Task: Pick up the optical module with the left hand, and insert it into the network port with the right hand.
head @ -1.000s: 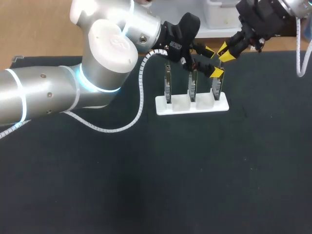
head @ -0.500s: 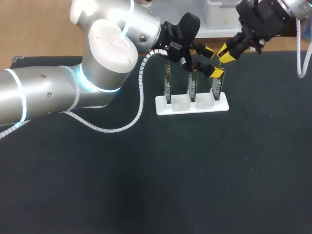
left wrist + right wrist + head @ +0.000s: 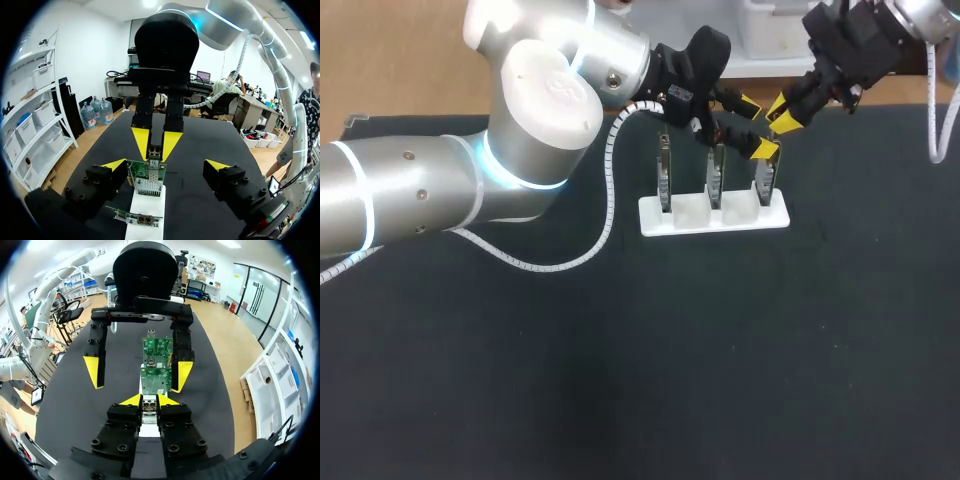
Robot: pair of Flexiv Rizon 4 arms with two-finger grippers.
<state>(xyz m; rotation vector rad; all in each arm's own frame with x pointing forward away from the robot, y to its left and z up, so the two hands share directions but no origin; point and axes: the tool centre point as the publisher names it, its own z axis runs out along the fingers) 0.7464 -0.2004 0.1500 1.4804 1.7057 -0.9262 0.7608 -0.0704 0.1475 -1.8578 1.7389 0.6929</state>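
Gripping the optical module point(image 3: 149, 409) in my clenched right pincer point(image 3: 149, 401) just above the circuit board point(image 3: 155, 380) at the worktop's point(image 3: 620, 380) one o'clock, I am judging pickup done and insertion pending, my left pincer point(image 3: 166, 166) standing released astride that board.

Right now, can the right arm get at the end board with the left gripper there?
Probably yes. The left gripper is open, its fingers flanking the end board, one close beside it; the right gripper, shut on the module, faces it unobstructed.
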